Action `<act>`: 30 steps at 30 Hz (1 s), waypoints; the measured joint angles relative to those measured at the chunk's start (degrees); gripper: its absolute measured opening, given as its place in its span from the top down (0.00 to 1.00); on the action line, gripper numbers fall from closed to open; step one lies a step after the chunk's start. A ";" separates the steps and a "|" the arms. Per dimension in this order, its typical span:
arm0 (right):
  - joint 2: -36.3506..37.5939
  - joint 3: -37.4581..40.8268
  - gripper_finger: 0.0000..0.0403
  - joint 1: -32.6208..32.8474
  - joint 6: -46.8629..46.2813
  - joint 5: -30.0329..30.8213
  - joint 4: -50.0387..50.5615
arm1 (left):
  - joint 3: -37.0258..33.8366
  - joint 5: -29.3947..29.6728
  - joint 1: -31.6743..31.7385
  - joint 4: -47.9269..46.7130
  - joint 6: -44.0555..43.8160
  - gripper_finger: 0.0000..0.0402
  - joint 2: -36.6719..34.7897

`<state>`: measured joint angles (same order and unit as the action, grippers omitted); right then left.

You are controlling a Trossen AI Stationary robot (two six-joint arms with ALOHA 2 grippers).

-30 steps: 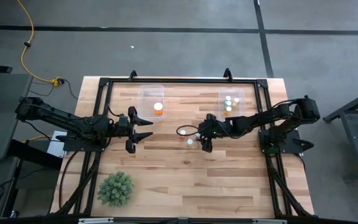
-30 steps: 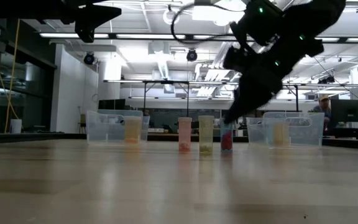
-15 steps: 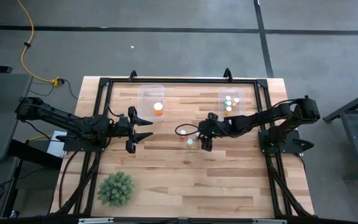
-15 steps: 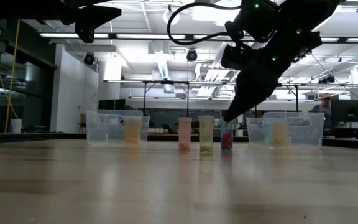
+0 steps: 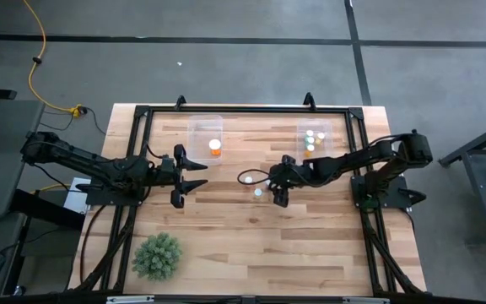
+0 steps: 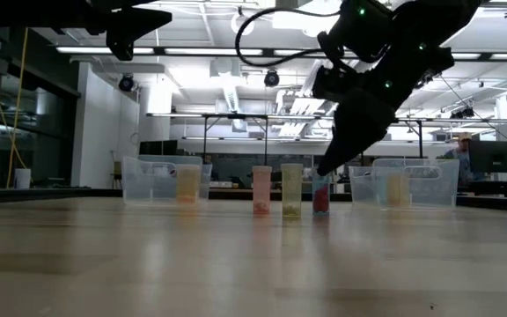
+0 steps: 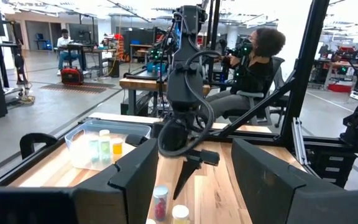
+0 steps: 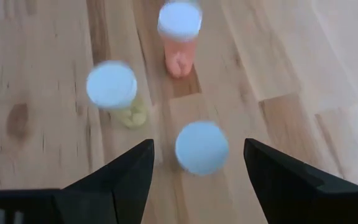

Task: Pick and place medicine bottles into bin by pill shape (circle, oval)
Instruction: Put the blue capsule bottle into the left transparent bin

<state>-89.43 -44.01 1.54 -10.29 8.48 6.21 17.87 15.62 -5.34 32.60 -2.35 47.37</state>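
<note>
Three small white-capped bottles stand on their bases in a cluster mid-table [image 5: 258, 191]. In the low view they are a pink-orange one [image 6: 261, 190], a pale green one [image 6: 291, 190] and a reddish one [image 6: 321, 194]. My right gripper [image 8: 201, 171] is open and hangs over the cluster, pointing down. Its fingers stand on either side of the nearest bottle's cap [image 8: 202, 147] without touching it. The green bottle [image 8: 112, 87] and the orange bottle [image 8: 179, 28] stand beyond. My left gripper [image 5: 202, 175] is open and empty, left of the middle, raised.
A clear bin at the far left [image 5: 205, 133] holds one orange bottle [image 5: 215, 148]. A clear bin at the far right [image 5: 315, 138] holds several bottles. A green spiky plant [image 5: 158, 255] stands near the front left. People show in the room beyond [image 7: 253, 62].
My right gripper has stayed where it was, over the bottle cluster. The bottles have stayed where they were.
</note>
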 joint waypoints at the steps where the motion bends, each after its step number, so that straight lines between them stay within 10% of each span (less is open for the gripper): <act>1: -0.42 0.05 0.40 -0.02 0.30 0.29 0.01 | 0.00 0.00 0.00 0.02 0.00 0.51 0.00; 30: -1.23 0.05 0.44 -1.16 1.34 -0.08 -1.55 | 0.00 0.00 0.00 0.04 0.02 0.51 0.00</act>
<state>-90.65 -43.97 0.38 -8.95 8.40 4.66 17.87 15.62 -5.34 32.64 -2.33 47.37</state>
